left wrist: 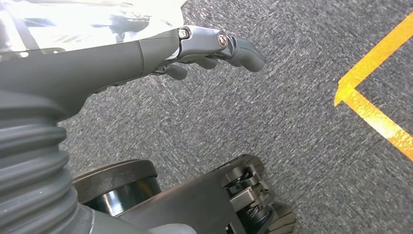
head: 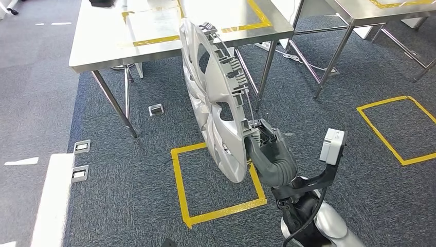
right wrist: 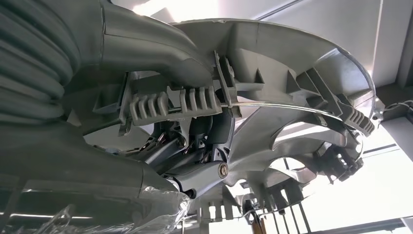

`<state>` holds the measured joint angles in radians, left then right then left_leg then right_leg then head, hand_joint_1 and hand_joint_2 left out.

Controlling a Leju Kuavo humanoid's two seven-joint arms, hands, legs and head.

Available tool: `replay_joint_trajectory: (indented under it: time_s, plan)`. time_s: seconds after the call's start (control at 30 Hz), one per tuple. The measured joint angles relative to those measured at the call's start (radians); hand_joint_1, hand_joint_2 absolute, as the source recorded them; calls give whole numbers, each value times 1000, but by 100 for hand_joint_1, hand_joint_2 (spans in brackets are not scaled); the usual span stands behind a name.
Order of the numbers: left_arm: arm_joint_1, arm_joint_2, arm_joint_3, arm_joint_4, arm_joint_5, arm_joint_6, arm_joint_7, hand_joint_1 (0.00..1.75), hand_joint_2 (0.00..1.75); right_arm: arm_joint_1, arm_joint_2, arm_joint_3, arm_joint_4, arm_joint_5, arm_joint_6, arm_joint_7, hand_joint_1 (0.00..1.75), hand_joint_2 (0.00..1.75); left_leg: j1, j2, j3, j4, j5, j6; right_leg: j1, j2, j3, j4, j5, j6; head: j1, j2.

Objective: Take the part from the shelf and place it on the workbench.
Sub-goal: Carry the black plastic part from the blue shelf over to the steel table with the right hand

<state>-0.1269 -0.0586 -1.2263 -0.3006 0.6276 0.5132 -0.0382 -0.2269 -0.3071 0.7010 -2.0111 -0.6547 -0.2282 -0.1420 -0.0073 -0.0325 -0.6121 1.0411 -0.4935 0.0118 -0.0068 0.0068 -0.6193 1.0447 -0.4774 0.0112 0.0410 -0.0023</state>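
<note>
Head view: the right hand [head: 265, 149] is gripping the wheel cover [head: 216, 98] at its lower rim, short of the workbench [head: 103, 41]. It is looking light, thin and springy. The left hand [left wrist: 204, 46] is hanging empty, fingers loosely apart.

The wheel cover [head: 216, 98] blocks part of the workbench [head: 103, 43] edge and hides most of the right hand's [head: 265, 149] fingers where it's gripped. The workbench runs off the frame's top. In the wrist view, carpet and yellow tape show clearly behind the left hand [left wrist: 195, 46].

Glossy silver plastic part [head: 205, 98]; brushed-metal workbench [head: 103, 38]; rough grey carpet [head: 128, 206].
</note>
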Motion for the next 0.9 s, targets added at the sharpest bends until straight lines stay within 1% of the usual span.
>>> replay_joint_trajectory:
  time_s: [0.13,0.47,0.7,0.77,0.83,0.87,0.9]
  plan:
    - [-1,0,-1,0,-2,-4,7,0,175,-30,2,11,15,0,-3,5,175,175,1,0,1,-3,0,-6,1,0,1,0,-1,-3,0,0]
    - [-2,1,-1,0,8,-21,23,0,175,-78,7,41,44,0,-11,16,175,175,0,0,1,-2,0,-6,0,0,3,-2,0,-2,0,0]
    - [-2,6,-1,0,10,-25,25,0,175,-87,7,59,55,0,-18,16,175,175,-4,0,0,5,-5,1,-4,0,5,-4,1,5,0,0]
    - [-3,7,-1,0,10,-27,26,0,175,-92,7,63,57,0,-19,16,175,175,-5,0,1,4,-5,6,-5,0,7,-8,1,10,0,0]
    - [-4,7,-1,0,9,-29,27,0,175,-94,8,65,58,0,-19,16,175,175,1,1,11,-10,-1,12,-4,-1,11,-8,-2,17,0,0]
    - [-5,7,-1,0,9,-30,27,0,175,-96,8,65,58,0,-19,16,175,175,5,1,17,-18,1,15,-3,-1,5,9,-12,20,1,0]
    - [-6,7,-1,-1,8,-30,28,0,175,-98,8,66,59,0,-20,16,175,175,9,2,24,-23,2,17,-3,-1,-13,47,-31,23,2,0]
